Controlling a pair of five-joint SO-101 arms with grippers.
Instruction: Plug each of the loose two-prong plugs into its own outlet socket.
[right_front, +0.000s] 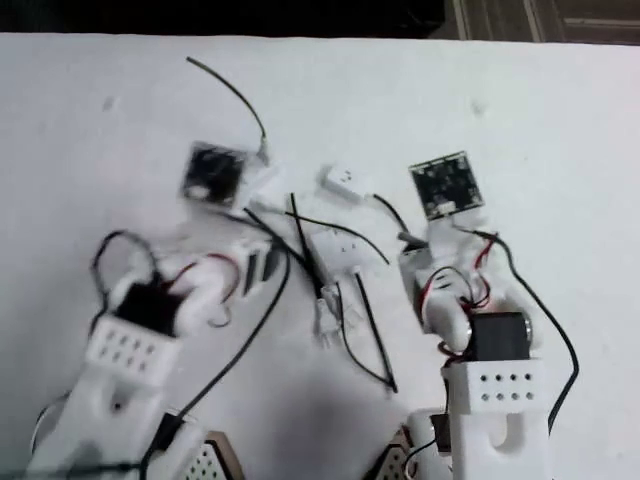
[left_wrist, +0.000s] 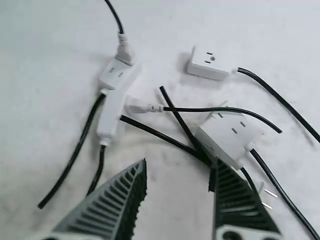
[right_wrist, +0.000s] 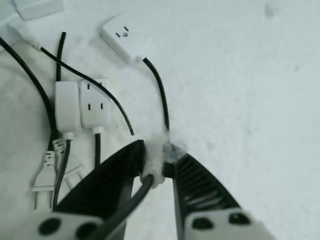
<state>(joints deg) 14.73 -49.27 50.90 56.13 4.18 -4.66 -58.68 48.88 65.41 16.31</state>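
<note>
My right pincer (right_wrist: 158, 150): ribbed black fingers (right_wrist: 200, 185) clamped together on a small white plug (right_wrist: 153, 162), smooth plastic, its black cord (right_wrist: 122, 212) running back between the fingers toward my wrist. Cannot tell which way its prongs point. Just past the tips, a thin black lead (right_wrist: 161, 95) curves off to a square white outlet (right_wrist: 120, 34) with rounded corners, flat on the matte white table (right_wrist: 250, 75). Near the pincer, off toward my other arm, an oblong outlet (right_wrist: 95, 102) with four slots lies face up, touching a plain white block (right_wrist: 67, 105) alongside it; both are apart from the held plug. Close by those, two loose plugs (right_wrist: 45, 172) lie side by side, bare metal prongs flat on the table. My left pincer (left_wrist: 178, 167): dark ribbed wedge fingers (left_wrist: 125, 200) spread apart, gripping nothing, low over crossed black cords. One fingertip sits just beside the oblong outlet. Farther out, another white outlet (left_wrist: 116, 74) already has a plug seated in it.
</note>
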